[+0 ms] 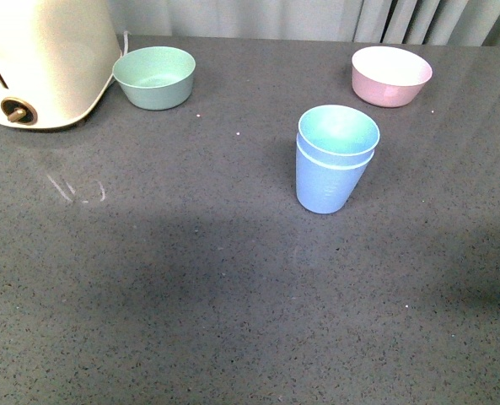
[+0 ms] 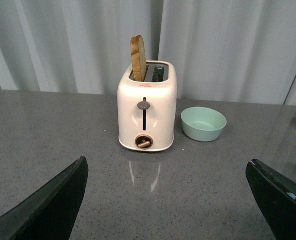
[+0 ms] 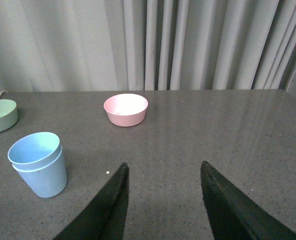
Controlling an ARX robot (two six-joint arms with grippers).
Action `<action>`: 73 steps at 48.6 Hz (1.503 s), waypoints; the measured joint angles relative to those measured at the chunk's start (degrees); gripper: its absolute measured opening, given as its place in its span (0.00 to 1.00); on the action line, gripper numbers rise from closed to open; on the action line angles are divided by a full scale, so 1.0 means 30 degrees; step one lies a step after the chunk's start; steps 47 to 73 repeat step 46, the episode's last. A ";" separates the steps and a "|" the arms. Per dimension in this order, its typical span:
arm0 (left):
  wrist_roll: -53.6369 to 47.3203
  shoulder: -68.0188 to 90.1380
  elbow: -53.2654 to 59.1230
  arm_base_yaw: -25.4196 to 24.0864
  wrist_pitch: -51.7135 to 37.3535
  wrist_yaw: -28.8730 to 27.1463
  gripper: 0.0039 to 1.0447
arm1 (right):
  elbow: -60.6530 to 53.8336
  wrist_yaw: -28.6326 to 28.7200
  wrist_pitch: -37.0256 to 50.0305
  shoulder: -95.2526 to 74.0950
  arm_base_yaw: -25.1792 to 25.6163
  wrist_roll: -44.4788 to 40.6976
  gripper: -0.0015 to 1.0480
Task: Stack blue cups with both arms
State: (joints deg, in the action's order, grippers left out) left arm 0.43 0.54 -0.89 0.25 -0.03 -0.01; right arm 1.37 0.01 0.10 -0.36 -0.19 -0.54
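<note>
The two blue cups (image 1: 332, 164) stand nested, one inside the other, upright on the grey table a little right of centre in the front view. The stack also shows in the right wrist view (image 3: 39, 165), off to one side of my right gripper (image 3: 163, 166), which is open and empty over bare table. My left gripper (image 2: 166, 162) is open wide and empty, facing the toaster; the cups do not show in its view. Neither arm shows in the front view.
A cream toaster (image 1: 39, 59) with a slice of bread (image 2: 138, 57) stands at the back left. A mint-green bowl (image 1: 155, 76) sits beside it, and a pink bowl (image 1: 391, 74) at the back right. Grey curtains hang behind the table.
</note>
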 joint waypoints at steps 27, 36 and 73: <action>0.0000 0.0000 0.0000 0.0000 0.0000 0.0000 0.92 | 0.0000 0.0000 0.0000 0.0000 0.0000 0.0036 0.91; 0.0000 0.0000 0.0000 0.0000 0.0000 0.0000 0.92 | 0.0000 0.0000 0.0000 0.0000 0.0000 0.0036 0.91; 0.0000 0.0000 0.0000 0.0000 0.0000 0.0000 0.92 | 0.0000 0.0000 0.0000 0.0000 0.0000 0.0036 0.91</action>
